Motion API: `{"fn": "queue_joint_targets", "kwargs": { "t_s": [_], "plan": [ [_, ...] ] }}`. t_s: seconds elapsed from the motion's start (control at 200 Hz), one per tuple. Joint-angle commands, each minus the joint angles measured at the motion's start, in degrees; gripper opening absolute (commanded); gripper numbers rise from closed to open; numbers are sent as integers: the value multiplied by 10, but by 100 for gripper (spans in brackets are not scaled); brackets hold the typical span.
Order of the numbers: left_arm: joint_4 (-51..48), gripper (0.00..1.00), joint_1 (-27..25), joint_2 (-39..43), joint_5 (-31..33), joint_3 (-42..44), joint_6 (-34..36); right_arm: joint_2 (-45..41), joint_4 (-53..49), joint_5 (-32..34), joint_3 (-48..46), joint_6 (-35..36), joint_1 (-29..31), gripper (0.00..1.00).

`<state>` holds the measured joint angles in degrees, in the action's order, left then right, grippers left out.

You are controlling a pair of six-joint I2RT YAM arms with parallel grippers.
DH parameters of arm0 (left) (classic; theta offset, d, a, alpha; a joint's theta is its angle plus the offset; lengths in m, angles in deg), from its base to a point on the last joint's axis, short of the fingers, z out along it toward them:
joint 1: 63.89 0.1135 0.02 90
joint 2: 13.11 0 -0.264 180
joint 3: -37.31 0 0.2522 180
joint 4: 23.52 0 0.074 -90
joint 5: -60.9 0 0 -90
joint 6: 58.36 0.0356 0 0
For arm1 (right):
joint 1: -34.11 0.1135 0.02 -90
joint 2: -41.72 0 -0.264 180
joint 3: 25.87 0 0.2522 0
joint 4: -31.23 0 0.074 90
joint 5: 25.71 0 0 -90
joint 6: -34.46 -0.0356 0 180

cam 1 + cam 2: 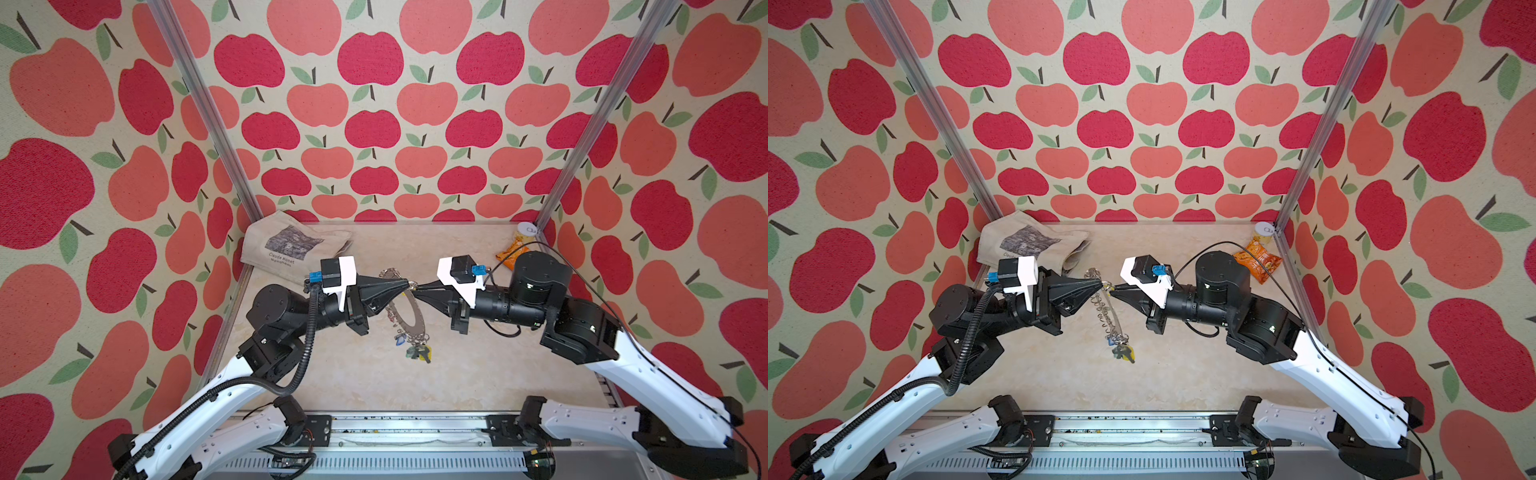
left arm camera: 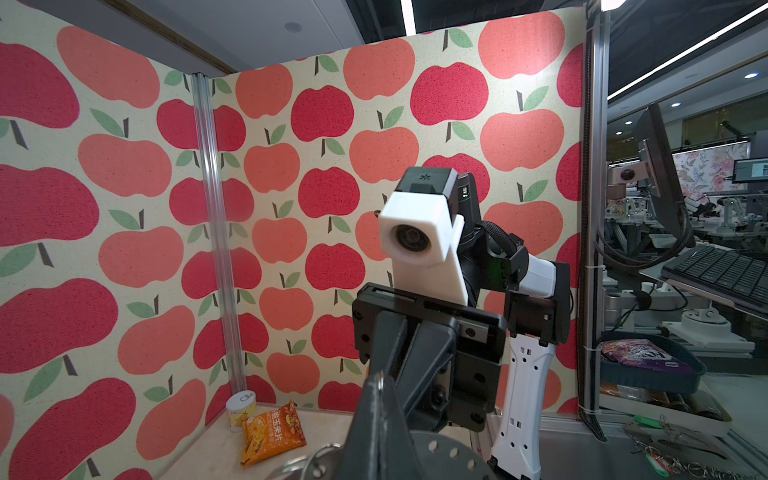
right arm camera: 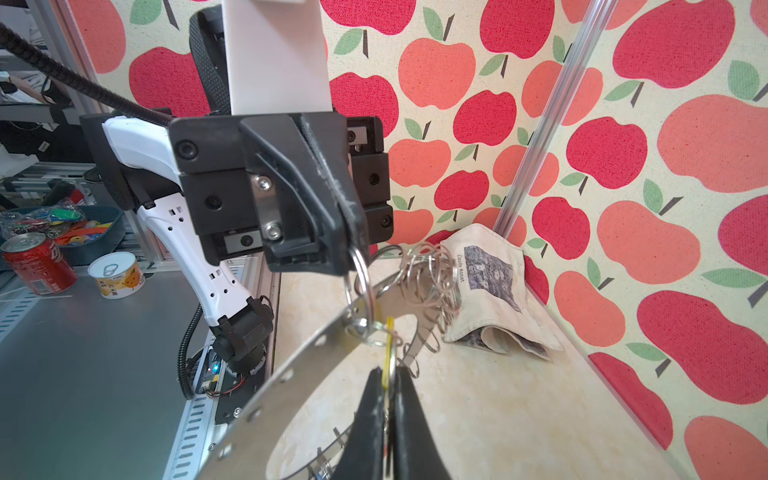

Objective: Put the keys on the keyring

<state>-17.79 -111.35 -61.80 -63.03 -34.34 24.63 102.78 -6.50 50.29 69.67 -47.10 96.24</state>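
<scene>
The keyring (image 1: 417, 318) hangs on edge over the middle of the worktop (image 1: 353, 382), between the two arms. In a top view it shows as a narrow grey oval; in a top view beside it, almost edge-on (image 1: 1113, 312). The left end effector (image 1: 408, 284) is clamped tight on one wire loop (image 3: 360, 266) at the plate's rim, as the right wrist view shows. The right end effector (image 1: 420, 287) meets it tip to tip. Its fingers (image 3: 409, 399) are drawn narrow on a thin yellow tag (image 3: 390, 353) seen edge-on, just beside that loop.

A bunch of keys (image 1: 419, 353) with green, yellow and blue tags dangles from the plate's near end. Whether they touch the worktop cannot be told. A tangle of bare wire loops (image 3: 430, 270) crowds the plate's far rim, close behind the pinched loop.

A folded canvas bag (image 1: 286, 245) with a grey print lies in the far left corner, near the left wrist. An orange snack packet (image 1: 510, 254) and a small white-lidded can (image 1: 527, 229) sit in the far right corner, partly behind the right arm's joint.

Outside the frame, a red soda can (image 3: 35, 262), a small fruit can (image 3: 116, 274) and a tray of coloured tags (image 3: 62, 224) stand on a grey surface.
</scene>
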Motion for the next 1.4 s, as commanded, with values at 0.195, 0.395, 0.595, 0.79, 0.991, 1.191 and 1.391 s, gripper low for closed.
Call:
{"fn": "queue_joint_targets", "kwargs": {
  "t_s": [0.195,0.395,0.595,0.79,0.991,1.191,1.391],
  "plan": [
    [19,0,2,16,-6,-19,3,-14,-3,13,-4,0,-3,0],
    [10,0,2,16,-5,-23,9,-14,-21,17,3,7,-3,0],
    [-16,0,3,19,-1,-26,17,-5,-106,45,50,49,-2,0],
    [-47,0,2,20,6,-27,22,27,-201,96,121,91,19,0],
    [-70,0,2,18,11,-31,30,56,-253,155,171,125,46,0],
    [-85,0,2,21,19,-28,37,76,-278,201,212,150,64,0],
    [-88,0,2,23,18,-26,37,88,-282,205,234,161,64,0]
  ]
}}
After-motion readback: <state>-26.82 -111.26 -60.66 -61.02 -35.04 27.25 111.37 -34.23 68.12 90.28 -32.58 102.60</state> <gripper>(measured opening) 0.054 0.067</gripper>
